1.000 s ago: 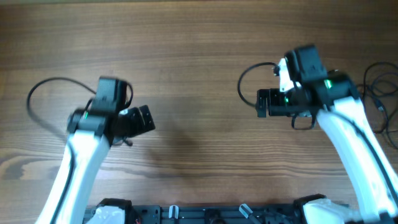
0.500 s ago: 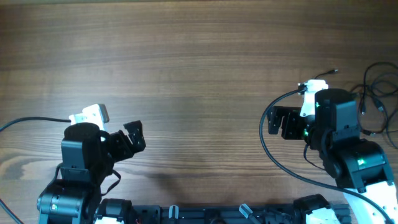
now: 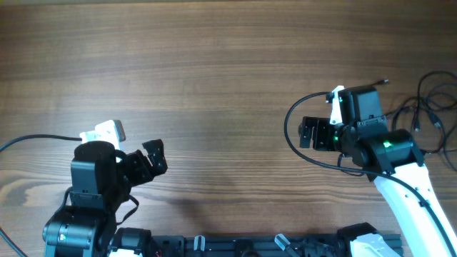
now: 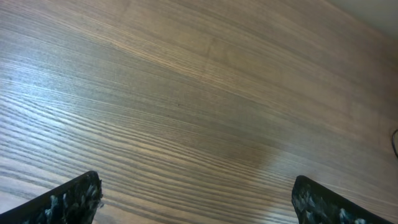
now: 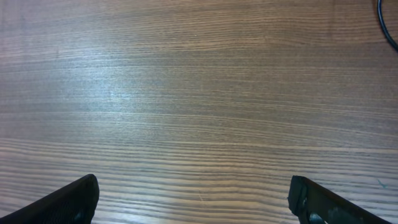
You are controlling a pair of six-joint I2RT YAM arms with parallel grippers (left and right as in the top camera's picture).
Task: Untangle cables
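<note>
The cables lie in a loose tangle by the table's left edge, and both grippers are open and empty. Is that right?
No. The overhead view shows the cables by the right edge of the table, not the left. The rest holds: the left gripper and the right gripper are open and empty.

The table (image 3: 214,71) is brown wood, its grain running left to right, with a pale sheen ahead of both grippers. The cables (image 3: 432,107) lie on it in loose loops behind the right gripper (image 3: 305,133), near the table's right edge and well apart from the left gripper (image 3: 156,157). A dark curve in the top right corner of the right wrist view may be one of them
</note>
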